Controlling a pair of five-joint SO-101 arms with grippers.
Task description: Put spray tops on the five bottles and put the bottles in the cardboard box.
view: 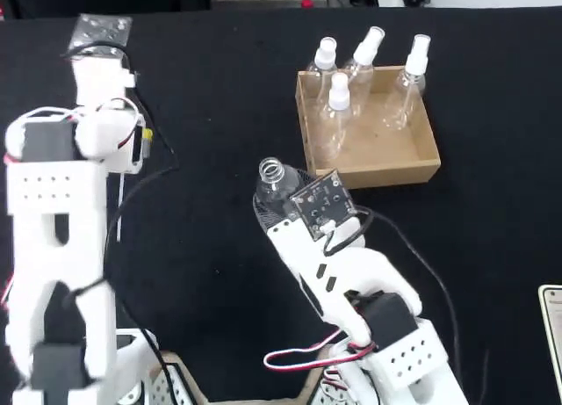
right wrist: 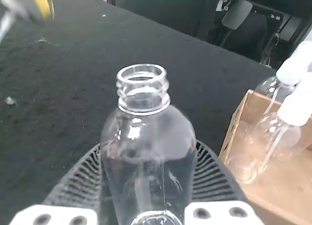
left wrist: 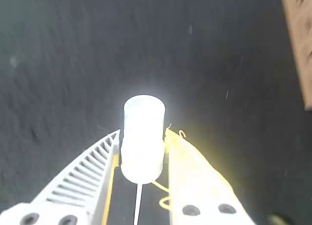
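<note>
Four capped bottles (view: 336, 115) and one uncapped bottle (view: 274, 184) are counted. There is one loose spray top (left wrist: 142, 137) and one cardboard box (view: 386, 173).

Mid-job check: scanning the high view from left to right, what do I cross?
left arm → uncapped bottle → cardboard box → pale flat item at the right edge
</note>
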